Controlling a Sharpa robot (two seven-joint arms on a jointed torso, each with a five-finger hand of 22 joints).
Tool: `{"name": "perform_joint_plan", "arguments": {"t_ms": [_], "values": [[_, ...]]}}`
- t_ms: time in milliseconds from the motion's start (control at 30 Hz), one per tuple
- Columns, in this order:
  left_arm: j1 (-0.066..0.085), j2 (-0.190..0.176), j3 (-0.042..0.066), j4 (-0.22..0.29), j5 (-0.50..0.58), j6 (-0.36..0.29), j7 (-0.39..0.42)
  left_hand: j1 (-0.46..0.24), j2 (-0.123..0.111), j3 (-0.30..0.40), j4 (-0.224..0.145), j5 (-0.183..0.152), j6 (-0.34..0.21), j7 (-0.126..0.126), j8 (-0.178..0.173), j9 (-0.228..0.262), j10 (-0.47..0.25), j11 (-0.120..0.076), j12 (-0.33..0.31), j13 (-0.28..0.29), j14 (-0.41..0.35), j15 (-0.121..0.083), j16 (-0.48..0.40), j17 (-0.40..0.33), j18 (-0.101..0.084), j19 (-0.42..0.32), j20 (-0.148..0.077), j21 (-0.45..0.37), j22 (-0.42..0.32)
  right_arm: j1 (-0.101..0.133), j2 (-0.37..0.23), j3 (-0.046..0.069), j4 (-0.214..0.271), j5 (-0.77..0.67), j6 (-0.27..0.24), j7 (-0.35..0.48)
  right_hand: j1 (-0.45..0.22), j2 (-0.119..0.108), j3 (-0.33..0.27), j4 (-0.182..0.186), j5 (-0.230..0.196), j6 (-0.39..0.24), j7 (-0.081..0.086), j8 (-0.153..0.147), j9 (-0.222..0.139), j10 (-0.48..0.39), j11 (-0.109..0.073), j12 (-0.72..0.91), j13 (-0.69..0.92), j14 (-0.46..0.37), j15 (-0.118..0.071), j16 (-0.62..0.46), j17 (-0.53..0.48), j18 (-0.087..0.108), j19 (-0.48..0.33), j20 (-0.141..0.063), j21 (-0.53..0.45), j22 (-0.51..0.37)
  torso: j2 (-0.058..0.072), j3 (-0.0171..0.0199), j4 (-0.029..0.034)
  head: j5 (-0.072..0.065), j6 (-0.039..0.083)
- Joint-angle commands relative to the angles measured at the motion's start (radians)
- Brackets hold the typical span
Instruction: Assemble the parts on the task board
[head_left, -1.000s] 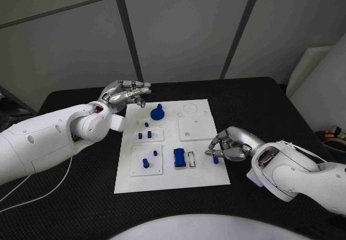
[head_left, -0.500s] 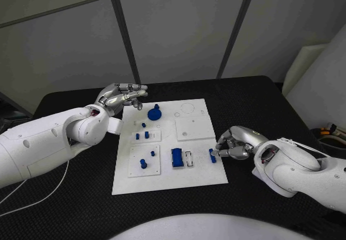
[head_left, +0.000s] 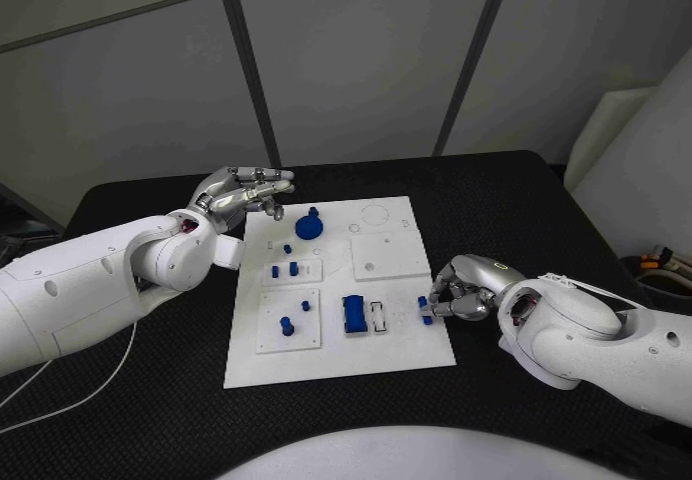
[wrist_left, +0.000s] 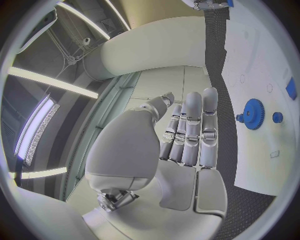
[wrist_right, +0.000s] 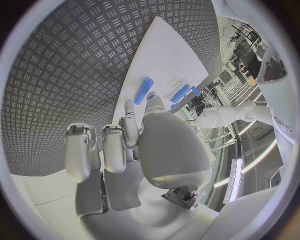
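Right hand sits at the board's right edge w/ fingers curled round a small blue peg. Left hand hovers off the far-left corner, fingers extended, holding nothing, near the blue gear.

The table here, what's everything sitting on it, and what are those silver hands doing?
Table: one, black, under everything.
Task board: one, white, mid-table.
Gear-shaped part: one, blue, board's far end.
Block part: one, blue, standing near the board's near end.
Small pegs: several, blue, board's left side.
Small part: one, blue, board's right edge, at the right hand's fingertips.
Left hand: silver, fingers extended, holding nothing, at the far left corner.
Right hand: silver, at the right edge; grip unclear.
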Motion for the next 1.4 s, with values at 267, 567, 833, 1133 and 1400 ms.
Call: {"name": "perform_joint_plan", "arguments": {"t_ms": [267, 567, 833, 1133, 1400], "values": [[0.001, -0.002, 0.001, 0.003, 0.003, 0.012, 0.008, -0.006, 0.006, -0.005, 0.002, 0.006, -0.006, -0.002, 0.007, 0.001, -0.007, 0.001, 0.004, -0.001, -0.003, 0.001, 0.000, -0.001, -0.010, -0.001, 0.003, -0.004, -0.001, -0.001, 0.027, -0.001, -0.015, -0.018, 0.051, -0.021, 0.021, -0.004, -0.006, -0.005, 0.004, 0.020, -0.004, -0.006, 0.008, -0.002, -0.007, -0.002, -0.103, 0.061, -0.002, -0.001, 0.047, -0.013, 0.032, 0.001, -0.001, 0.186, 0.000, -0.0005, 0.0002, 0.002, -0.003], [0.001, -0.005, 0.001, 0.006, 0.003, 0.011, 0.007, -0.007, 0.007, -0.005, 0.002, 0.006, -0.007, -0.002, 0.007, 0.001, -0.008, 0.001, 0.005, -0.001, -0.003, 0.001, 0.000, -0.002, -0.010, -0.001, 0.003, -0.004, -0.002, -0.006, 0.054, -0.001, -0.027, -0.100, 0.129, -0.049, 0.090, 0.001, 0.007, -0.042, 0.012, 0.030, -0.010, -0.011, 0.020, -0.004, -0.013, -0.009, -0.105, 0.061, -0.008, -0.002, 0.047, -0.013, 0.030, -0.004, -0.003, 0.184, 0.000, -0.0005, 0.0000, 0.006, -0.008], [0.001, -0.007, 0.001, 0.007, 0.003, 0.012, 0.006, -0.008, 0.006, -0.005, 0.002, 0.006, -0.008, -0.001, 0.007, 0.001, -0.009, 0.001, 0.005, -0.001, -0.003, 0.001, 0.000, -0.002, -0.010, -0.001, 0.003, -0.005, -0.002, -0.016, 0.075, -0.001, -0.026, -0.227, 0.203, -0.095, 0.148, 0.001, 0.035, -0.076, -0.113, 0.035, -0.008, -0.025, 0.030, -0.008, -0.013, -0.022, -0.109, 0.060, -0.008, -0.005, 0.045, -0.013, 0.029, -0.006, -0.004, 0.184, -0.001, -0.0006, 0.0000, 0.007, -0.008], [0.001, -0.012, 0.001, 0.010, 0.003, 0.011, 0.006, -0.008, 0.006, -0.005, 0.002, 0.006, -0.008, -0.001, 0.007, 0.001, -0.009, 0.001, 0.005, -0.001, -0.003, 0.001, 0.000, -0.002, -0.010, -0.001, 0.003, -0.005, -0.002, -0.019, 0.077, -0.001, -0.017, -0.239, 0.193, -0.127, 0.123, 0.001, 0.079, -0.029, 0.122, 0.046, -0.014, -0.044, 0.041, -0.006, -0.019, -0.025, -0.106, 0.061, -0.013, -0.005, 0.048, -0.013, 0.032, -0.009, -0.003, 0.186, -0.001, 0.0002, -0.0004, 0.008, -0.008], [0.001, -0.011, 0.001, 0.010, 0.003, 0.011, 0.006, -0.008, 0.006, -0.005, 0.002, 0.006, -0.008, -0.001, 0.007, 0.001, -0.009, 0.001, 0.005, -0.001, -0.003, 0.001, 0.000, -0.002, -0.010, -0.001, 0.003, -0.005, -0.002, -0.019, 0.066, -0.001, 0.006, -0.174, 0.133, -0.162, 0.156, 0.012, 0.140, -0.026, 0.163, 0.059, -0.024, -0.043, 0.057, -0.001, -0.027, -0.025, -0.103, 0.063, -0.020, -0.002, 0.055, -0.015, 0.037, -0.016, 0.002, 0.192, -0.001, -0.0002, -0.0004, 0.008, -0.007]]}}
